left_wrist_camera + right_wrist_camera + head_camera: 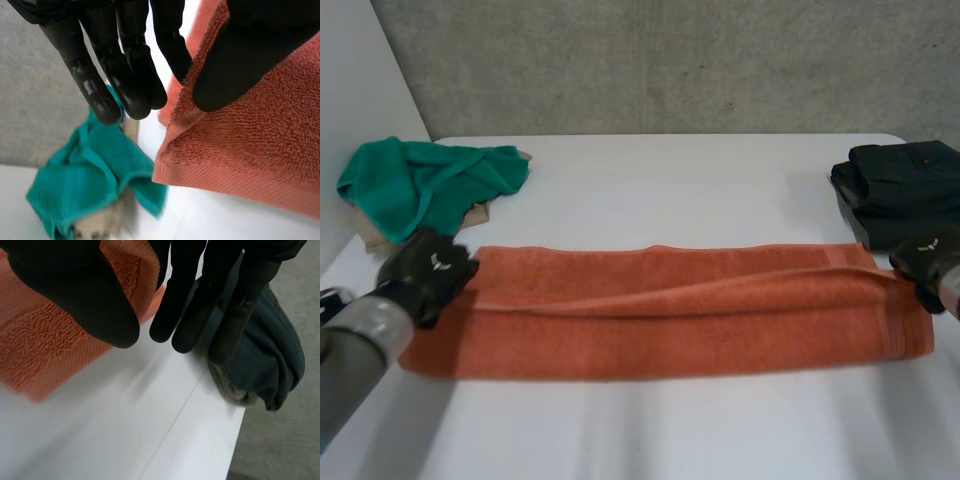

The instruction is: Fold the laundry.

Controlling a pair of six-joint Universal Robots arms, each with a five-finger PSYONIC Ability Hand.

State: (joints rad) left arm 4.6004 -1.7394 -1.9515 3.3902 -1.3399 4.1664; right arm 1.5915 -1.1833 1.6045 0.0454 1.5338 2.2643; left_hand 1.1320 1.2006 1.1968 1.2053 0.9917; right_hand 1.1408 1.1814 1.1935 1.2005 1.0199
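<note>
Orange towel point(670, 320): looped terry with a flat woven band at each end. It lies as a long strip folded lengthwise across the smooth white table point(670, 200), with a soft ridge along it. Left hand point(428, 270) is at the towel's far left corner, pinching the edge between thumb and straight fingers. Right hand point(930, 258) has the same pinch at the far right corner. A crumpled green cloth point(430, 180) lies beyond the towel's left end. Folded dark garments point(905, 185) sit just beyond its right end. Bare table lies before and behind the towel.
</note>
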